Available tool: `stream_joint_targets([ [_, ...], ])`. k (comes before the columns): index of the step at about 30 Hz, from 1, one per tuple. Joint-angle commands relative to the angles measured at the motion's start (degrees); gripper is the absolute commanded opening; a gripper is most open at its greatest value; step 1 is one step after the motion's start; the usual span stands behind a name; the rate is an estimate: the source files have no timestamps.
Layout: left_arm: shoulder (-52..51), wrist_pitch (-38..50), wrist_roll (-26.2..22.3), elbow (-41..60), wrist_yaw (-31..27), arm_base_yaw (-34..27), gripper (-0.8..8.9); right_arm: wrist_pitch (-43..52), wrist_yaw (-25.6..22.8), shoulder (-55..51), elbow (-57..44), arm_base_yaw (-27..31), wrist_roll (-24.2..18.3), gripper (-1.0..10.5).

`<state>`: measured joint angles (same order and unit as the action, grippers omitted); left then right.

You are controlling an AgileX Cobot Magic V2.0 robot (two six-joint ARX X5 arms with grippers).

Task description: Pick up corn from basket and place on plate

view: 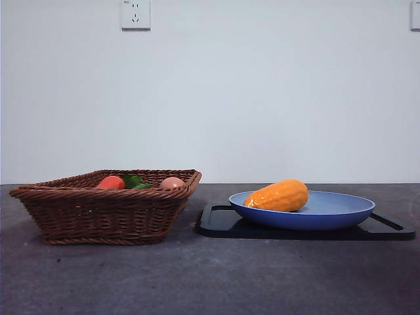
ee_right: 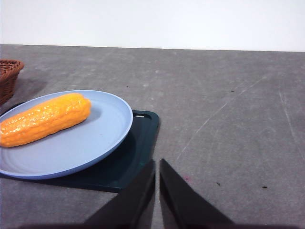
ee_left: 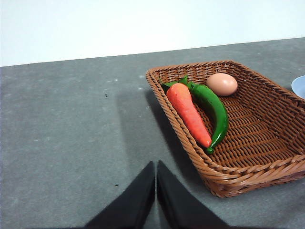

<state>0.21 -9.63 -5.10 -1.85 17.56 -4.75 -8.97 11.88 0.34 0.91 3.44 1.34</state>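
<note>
Left gripper (ee_left: 156, 183) above bare grey table (ee_left: 71, 133), jaws pressed together, just beside the near corner of the wicker basket (ee_left: 190, 143) but apart from it. Inside the basket: orange carrot (ee_left: 188, 113) and green chili pepper (ee_left: 213, 110) lying side by side and touching, pale egg (ee_left: 221, 84) near the far wall. Sliver of blue plate (ee_left: 300, 86) at the frame edge beyond the basket.

Corn (view: 278, 195): glossy orange-yellow w/ bumpy kernel rows, paler highlights on top. Plate (view: 341, 211): matte blue, plain. Tray (view: 223, 223) under it: black, reads v. dark teal from my right wrist cam. Basket (view: 98, 216): dark brown woven wicker, braided rim. Inside: carrot (ee_left: 188, 113) red-orange w/ green leaf end, pepper (ee_left: 213, 110) shiny green, egg (ee_left: 221, 84) pale pinkish-tan. Table (view: 210, 275): dark grey, speckled, faint scratches. Wall white. My left tool (ee_left: 156, 198) & right tool (ee_right: 157, 195): both black.
</note>
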Motion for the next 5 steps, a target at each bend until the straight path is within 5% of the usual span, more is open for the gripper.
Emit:
stream_joint_targets([
  [1, 0.0, -1.1, 0.2, 1.3, 0.1, -0.1, 0.08, 0.0, 0.0, -0.1, -0.4, 0.1, 0.6, 0.0],
  [5, 0.0, -1.1, 0.2, 1.3, 0.1, -0.1, 0.08, 0.0, 0.0, -0.1, -0.4, 0.1, 0.6, 0.0],
])
